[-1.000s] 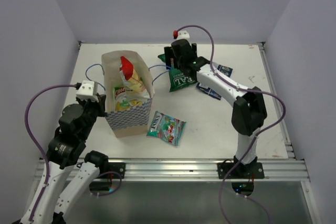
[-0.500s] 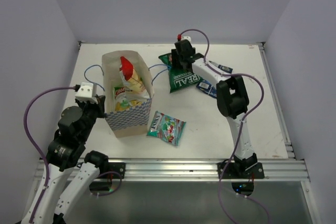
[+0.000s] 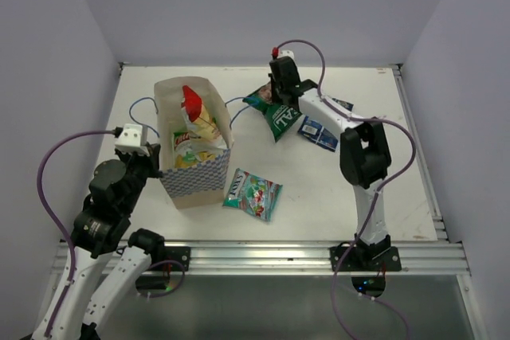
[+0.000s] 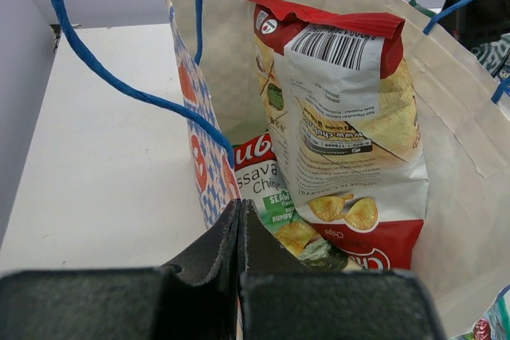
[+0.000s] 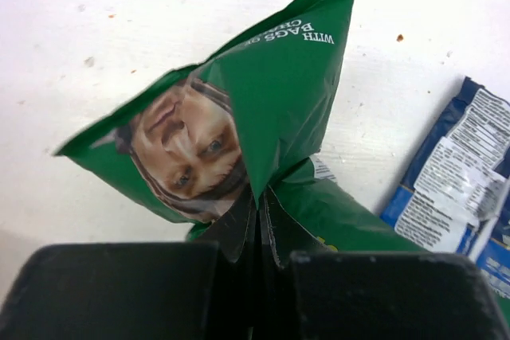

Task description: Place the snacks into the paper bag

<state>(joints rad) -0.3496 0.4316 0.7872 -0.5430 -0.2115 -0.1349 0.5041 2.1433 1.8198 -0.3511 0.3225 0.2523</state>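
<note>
- table [image 3: 382,197]: white work surface; carries the bag and the 3 packets that lie outside it.
- paper bag [image 3: 194,177]: stands upright on the left half of the table, mouth open, checkered walls with a plain strip at the bottom, blue string handles on both sides.
- red chuba packet [image 3: 195,113]: stands on end inside the paper bag, its top edge above the rim; barcode side faces the left wrist camera.
- real packet [image 3: 280,115]: dark green, right of the bag and apart from it, crumpled into a fold and tilted, 1 edge raised.
- green chuba packet [image 3: 187,149]: inside the bag, low down, in front of the red one.
- teal candy pack [image 3: 253,193]: flat on the table, just beside the bag's near-right corner.
- dark blue pack [image 3: 319,133]: flat on the table, just right of the real packet.
- right gripper [image 5: 259,228]: fingers pinch a fold of the real packet.
- left gripper [image 4: 239,220]: fingers pressed together on the bag's left wall, at the rim.
</note>
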